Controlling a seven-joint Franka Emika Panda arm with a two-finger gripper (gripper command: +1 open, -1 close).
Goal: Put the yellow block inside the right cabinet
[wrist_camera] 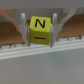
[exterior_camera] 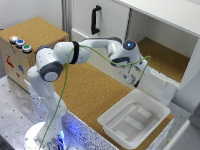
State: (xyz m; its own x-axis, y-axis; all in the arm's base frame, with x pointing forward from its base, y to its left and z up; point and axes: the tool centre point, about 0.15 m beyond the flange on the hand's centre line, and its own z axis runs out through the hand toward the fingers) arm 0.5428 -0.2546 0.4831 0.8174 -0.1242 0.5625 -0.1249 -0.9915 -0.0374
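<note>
While the exterior view leaves the end of the arm a blur, the wrist view plainly shows the yellow block (wrist_camera: 40, 30), marked with a black letter and a dash, pinched between the two fingers (wrist_camera: 24, 27) of the gripper (wrist_camera: 40, 29). In that close view a white ledge (wrist_camera: 42, 50) runs across just under the block, with cork-brown floor behind it.

Only the exterior view shows the wider layout: the gripper (exterior_camera: 133, 73) hangs at the front edge of the right cabinet (exterior_camera: 170, 57), whose white walls enclose a cork floor. A white tray (exterior_camera: 134, 118) sits on the cork counter (exterior_camera: 92, 95) below, near the arm. A white door with a black handle (exterior_camera: 95, 19) stands further back, and a cork box with coloured buttons (exterior_camera: 20, 42) is at the exterior view's left.

The block itself cannot be made out in the exterior view.
</note>
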